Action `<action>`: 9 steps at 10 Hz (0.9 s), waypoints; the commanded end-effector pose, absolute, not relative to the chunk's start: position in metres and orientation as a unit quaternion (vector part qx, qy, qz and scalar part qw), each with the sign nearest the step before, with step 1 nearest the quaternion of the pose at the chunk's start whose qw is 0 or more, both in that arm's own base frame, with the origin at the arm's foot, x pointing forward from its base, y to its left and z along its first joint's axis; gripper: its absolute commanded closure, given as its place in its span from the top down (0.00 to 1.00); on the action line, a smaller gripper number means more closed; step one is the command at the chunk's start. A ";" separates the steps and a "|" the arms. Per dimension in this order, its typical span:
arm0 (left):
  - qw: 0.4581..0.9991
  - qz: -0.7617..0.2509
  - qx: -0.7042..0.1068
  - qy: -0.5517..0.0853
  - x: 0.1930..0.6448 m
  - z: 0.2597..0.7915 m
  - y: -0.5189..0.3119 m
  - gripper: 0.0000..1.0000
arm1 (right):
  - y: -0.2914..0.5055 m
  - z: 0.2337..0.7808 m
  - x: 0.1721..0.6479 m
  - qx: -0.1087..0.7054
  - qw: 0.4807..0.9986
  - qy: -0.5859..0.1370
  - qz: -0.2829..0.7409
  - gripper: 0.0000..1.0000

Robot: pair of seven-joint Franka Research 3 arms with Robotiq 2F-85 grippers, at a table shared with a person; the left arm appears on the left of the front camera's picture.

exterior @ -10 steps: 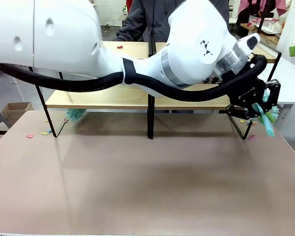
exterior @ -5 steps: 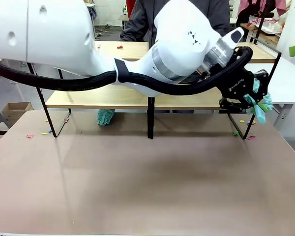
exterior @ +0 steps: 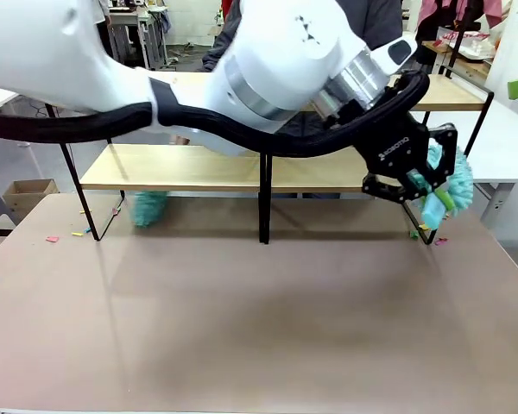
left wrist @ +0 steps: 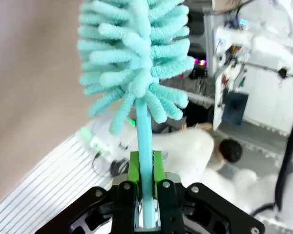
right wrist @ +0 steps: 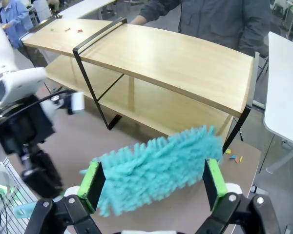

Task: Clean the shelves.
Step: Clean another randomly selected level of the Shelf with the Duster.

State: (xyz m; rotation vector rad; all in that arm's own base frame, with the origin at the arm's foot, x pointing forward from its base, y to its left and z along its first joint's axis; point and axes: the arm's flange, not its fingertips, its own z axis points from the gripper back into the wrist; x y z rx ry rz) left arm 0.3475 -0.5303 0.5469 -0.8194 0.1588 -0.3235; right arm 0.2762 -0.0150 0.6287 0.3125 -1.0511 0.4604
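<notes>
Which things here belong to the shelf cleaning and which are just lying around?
In the job: two-tier light-wood shelves in a black metal frame; teal fluffy duster on a teal stick, gripped by the left pincer.
Lying about: brown cardboard box on the floor; white table at the right.

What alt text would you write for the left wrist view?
The left claw is shut on the thin handle of a teal duster, with a green pad on either side and the fluffy head rising above. A brown tabletop lies behind at the left.
</notes>
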 end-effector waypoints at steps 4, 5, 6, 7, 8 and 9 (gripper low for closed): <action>0.885 -0.281 -0.356 0.108 0.270 0.583 -0.368 0.13 | -0.015 0.628 0.277 0.147 0.828 -0.496 0.217 1.00; 0.870 -0.300 -0.378 0.100 0.257 0.592 -0.341 0.13 | -0.015 0.628 0.277 0.147 0.828 -0.496 0.217 1.00; 0.868 -0.307 -0.384 0.068 0.248 0.602 -0.312 0.13 | -0.015 0.628 0.277 0.147 0.828 -0.496 0.217 1.00; 0.866 -0.310 -0.390 0.038 0.243 0.615 -0.280 0.13 | -0.015 0.628 0.277 0.147 0.828 -0.496 0.217 1.00; 0.869 -0.305 -0.390 -0.011 0.242 0.630 -0.242 0.13 | -0.015 0.628 0.277 0.147 0.828 -0.496 0.217 1.00; 0.870 -0.287 -0.398 -0.043 0.249 0.647 -0.202 0.13 | -0.015 0.628 0.277 0.147 0.828 -0.496 0.217 1.00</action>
